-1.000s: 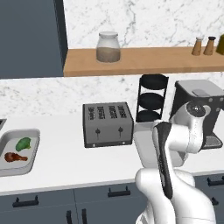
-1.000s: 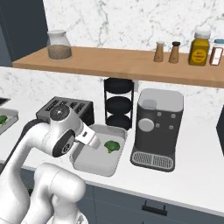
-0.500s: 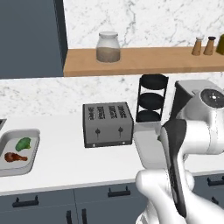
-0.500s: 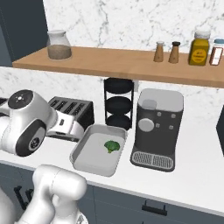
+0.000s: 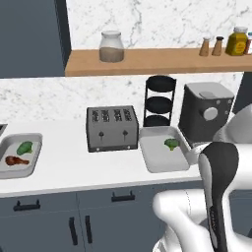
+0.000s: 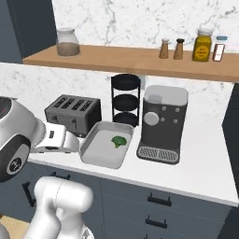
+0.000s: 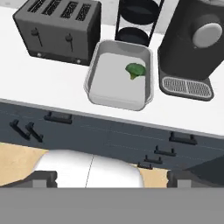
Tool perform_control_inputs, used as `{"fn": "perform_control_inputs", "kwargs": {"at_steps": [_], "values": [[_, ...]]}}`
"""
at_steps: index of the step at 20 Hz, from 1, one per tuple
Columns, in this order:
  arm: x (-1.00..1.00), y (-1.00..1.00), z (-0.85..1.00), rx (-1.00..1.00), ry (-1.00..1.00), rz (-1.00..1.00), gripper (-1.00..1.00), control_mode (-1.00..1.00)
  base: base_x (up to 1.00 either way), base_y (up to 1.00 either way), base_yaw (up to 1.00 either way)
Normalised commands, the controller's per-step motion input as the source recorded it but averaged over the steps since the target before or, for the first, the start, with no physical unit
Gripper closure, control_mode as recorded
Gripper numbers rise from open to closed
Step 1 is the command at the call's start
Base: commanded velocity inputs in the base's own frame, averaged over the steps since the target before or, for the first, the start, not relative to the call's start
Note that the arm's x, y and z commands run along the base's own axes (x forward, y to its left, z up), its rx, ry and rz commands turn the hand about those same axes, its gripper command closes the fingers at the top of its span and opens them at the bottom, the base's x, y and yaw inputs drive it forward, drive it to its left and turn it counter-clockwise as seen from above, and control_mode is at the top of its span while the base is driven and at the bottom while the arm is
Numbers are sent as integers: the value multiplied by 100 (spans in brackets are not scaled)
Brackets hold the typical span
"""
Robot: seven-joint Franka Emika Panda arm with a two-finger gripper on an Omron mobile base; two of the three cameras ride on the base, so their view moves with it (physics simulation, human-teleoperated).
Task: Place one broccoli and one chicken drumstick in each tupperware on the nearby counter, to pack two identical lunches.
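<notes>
At the far left of the long white countertop, a shallow light-grey rectangular tupperware holds one green broccoli floret and one reddish-brown chicken drumstick lying close together, so that lunch looks packed, judging by its contents; to its right the grey four-slot toaster stands against the marble wall, well apart from it; just right of the toaster sits the second light-grey tupperware, its rim near the toaster's side and in front of the black three-tier round rack; inside it a single green broccoli floret lies toward the back right corner, leaving most of the floor bare, presumably room for the drumstick that this box lacks; right again, the dark grey coffee machine stands beside the box, its drip grille close to the rim; above, a wooden wall shelf carries a glass jar at the left and small shakers and bottles at the right; the hand camera looks down on the second box from over the cabinet fronts, so the white arm seems drawn back from the counter, likely free to go for the missing drumstick, which I cannot locate; the gripper's dark fingertips stand spread far apart with nothing between them.
</notes>
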Motion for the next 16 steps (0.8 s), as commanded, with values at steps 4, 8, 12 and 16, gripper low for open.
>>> {"fn": "perform_control_inputs", "kwargs": {"at_steps": [4, 8, 12, 16], "values": [[0, 0, 0, 0, 0, 0, -100, 100, -67, -100, -7], [0, 0, 0, 0, 0, 0, -100, 100, -77, -100, -7], [0, 0, 0, 0, 0, 0, -100, 100, -93, -100, -3], [0, 0, 0, 0, 0, 0, -100, 100, -36, -100, -7]]}}
